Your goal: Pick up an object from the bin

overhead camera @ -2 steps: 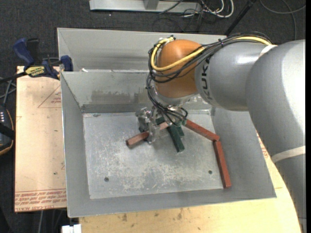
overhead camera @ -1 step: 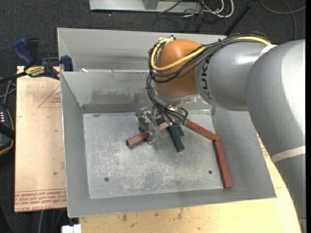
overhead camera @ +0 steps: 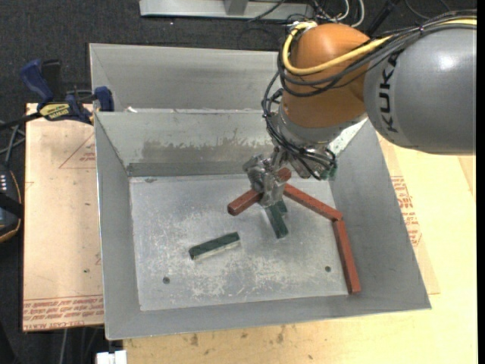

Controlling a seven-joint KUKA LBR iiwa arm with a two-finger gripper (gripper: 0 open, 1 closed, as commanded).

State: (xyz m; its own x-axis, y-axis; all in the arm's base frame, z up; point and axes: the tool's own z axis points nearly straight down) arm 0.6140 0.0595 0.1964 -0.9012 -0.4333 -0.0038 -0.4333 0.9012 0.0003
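The KUKA arm (overhead camera: 433,89), its orange wrist cover (overhead camera: 322,74) wound with cables, reaches in from the right and sets its gripper (overhead camera: 267,191) low over the floor of the grey metal bin (overhead camera: 114,203), right at a short red-brown block (overhead camera: 242,202). The block lies slanted, its free end sticking out to the gripper's lower left, while a small patch of the same red shows on the gripper's upper right side, so the block seems to pass straight through the tool. How far the gripper is open, and whether it has hold of the block, cannot be told from this angle. Just below the gripper a dark green block (overhead camera: 278,222) points down and slightly right, its upper end next to the tool. To the gripper's right a slanting red bar (overhead camera: 311,201) runs down to meet a long red bar (overhead camera: 348,258) along the bin's right side. A second green block (overhead camera: 214,246) lies flat, well apart to the lower left.
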